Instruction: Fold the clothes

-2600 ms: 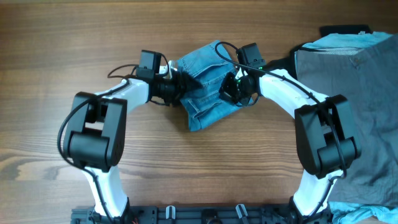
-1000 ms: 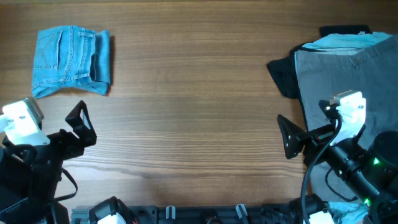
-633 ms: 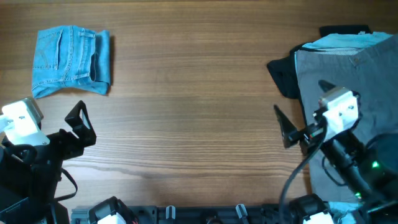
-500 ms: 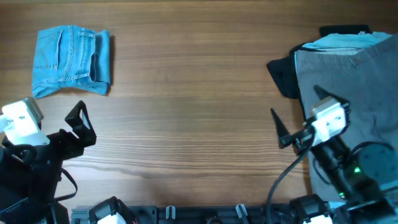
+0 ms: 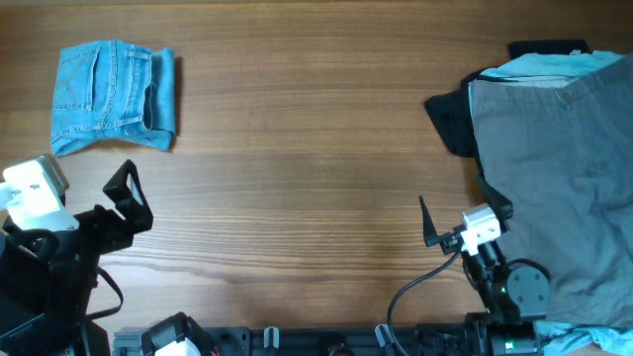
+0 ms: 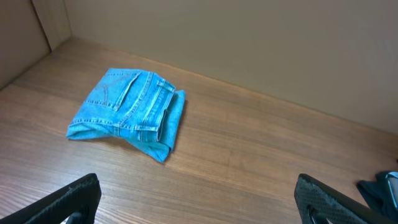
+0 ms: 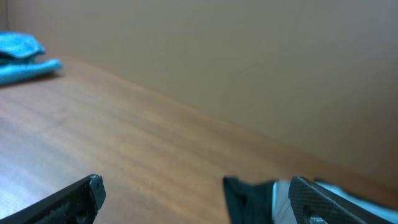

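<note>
The clothes, light blue denim jeans (image 5: pixel 114 97) folded into a small bundle with a stitched pocket on top, lie at the table's far left, also in the left wrist view (image 6: pixel 127 112) and at the upper left edge of the right wrist view (image 7: pixel 22 56). My left gripper (image 5: pixel 134 203) hovers near the front left, short of the jeans, open and empty (image 6: pixel 199 199). My right gripper (image 5: pixel 460 216) is low at the front right, open with nothing between its fingers (image 7: pixel 199 193).
Grey trousers (image 5: pixel 554 168) are spread over the right side of the table, with a small black garment (image 5: pixel 455 124) (image 7: pixel 249 196) at their left edge. Light blue cloth (image 5: pixel 554 64) and a dark item (image 5: pixel 544 47) show behind them. Bare wood spans the middle.
The jeans, earlier at the table's middle between both grippers, now lie at the far left. Over the last second the right arm drew back toward the front edge; the left arm stayed still.
</note>
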